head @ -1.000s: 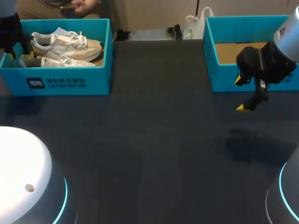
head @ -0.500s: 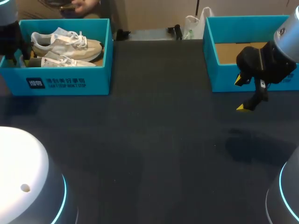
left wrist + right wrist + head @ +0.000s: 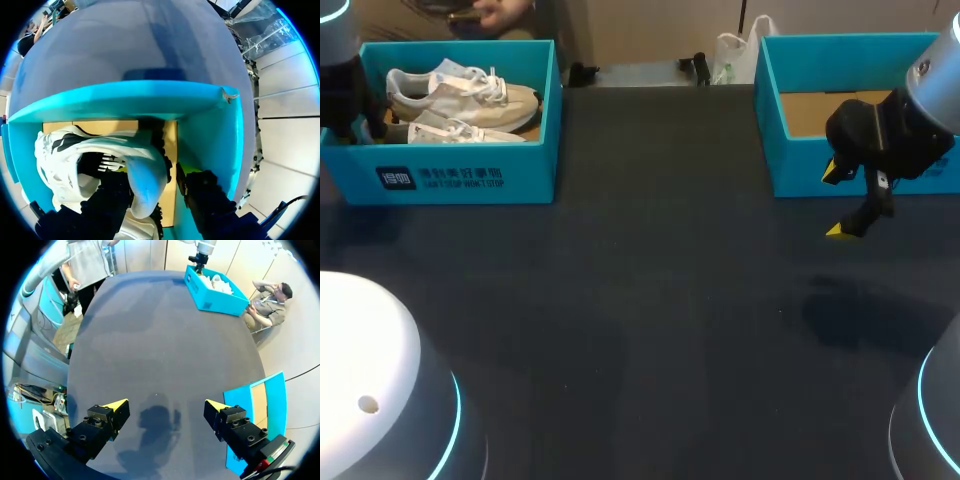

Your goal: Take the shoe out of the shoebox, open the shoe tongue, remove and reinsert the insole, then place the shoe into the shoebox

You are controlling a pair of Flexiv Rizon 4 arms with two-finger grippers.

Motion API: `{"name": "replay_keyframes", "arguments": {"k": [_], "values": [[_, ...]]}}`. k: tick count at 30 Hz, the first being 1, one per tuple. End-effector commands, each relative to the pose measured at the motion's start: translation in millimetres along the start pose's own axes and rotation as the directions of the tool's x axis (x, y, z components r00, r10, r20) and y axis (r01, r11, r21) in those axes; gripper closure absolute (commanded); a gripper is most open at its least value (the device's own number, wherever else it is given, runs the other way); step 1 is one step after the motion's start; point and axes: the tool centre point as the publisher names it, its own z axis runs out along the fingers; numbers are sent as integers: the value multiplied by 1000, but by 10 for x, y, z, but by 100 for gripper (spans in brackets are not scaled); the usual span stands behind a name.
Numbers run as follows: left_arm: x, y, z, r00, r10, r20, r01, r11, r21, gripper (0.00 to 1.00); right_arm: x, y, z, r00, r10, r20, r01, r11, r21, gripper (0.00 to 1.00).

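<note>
Right now my right gripper [image 3: 835,202] is hanging nearest to me above the bare dark table [image 3: 650,300]. Its yellow-tipped fingers are standing wide apart and holding nothing, just in front of the second box [image 3: 790,172]. It is posing little danger where it is, though it is also not placed to steady anything if the other side goes badly.

Farther off, my left gripper [image 3: 154,179] is sitting down inside the shoebox [image 3: 470,175] at the table's far left corner. Its dark fingers are flanking one rounded end of the white shoe [image 3: 65,155], which is lying on the box floor. A strip of cardboard is showing between the shoe and one finger, so I am judging the jaws spread and not yet clamping.

What is worrying me is the grip. That end is looking soft and curved, so fingers closing on it may be squeezing it flat and letting it slide out on the lift. One finger is also working very close to the turquoise wall [image 3: 205,130], so it could be catching the wall and dragging the light box along. From above I am seeing two shoes [image 3: 465,100] lying together, and laces or a tag from the neighbour might be coming up too.
</note>
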Motion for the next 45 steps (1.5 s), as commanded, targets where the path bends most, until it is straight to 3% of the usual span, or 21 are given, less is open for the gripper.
{"name": "replay_keyframes", "arguments": {"k": [1,6,11,14,16,25,33,45], "values": [[25,63,81,1000,-3,-4,3,1000,14,53,5,-5,10,1000,0,2,0,1000,1,0],[37,50,155,1000,-6,-20,6,1000,7,54,5,-5,10,1000,0,2,0,1000,1,0],[61,59,252,999,-12,-32,12,1000,20,62,5,-5,10,1000,0,2,0,1000,1,0],[65,56,289,999,-12,-41,13,999,31,79,5,-5,10,1000,0,2,0,1000,1,0],[68,48,293,999,-10,-46,11,999,32,100,5,-5,10,1000,0,2,0,1000,1,0],[92,-12,109,994,40,-104,-33,997,71,100,5,-5,10,1000,0,2,0,1000,1,0],[128,-45,-279,989,49,-142,-38,996,82,100,5,-5,10,1000,0,2,0,1000,1,0],[163,74,-903,990,2,-142,7,998,64,100,5,-5,10,1000,0,2,0,1000,1,0]]}}
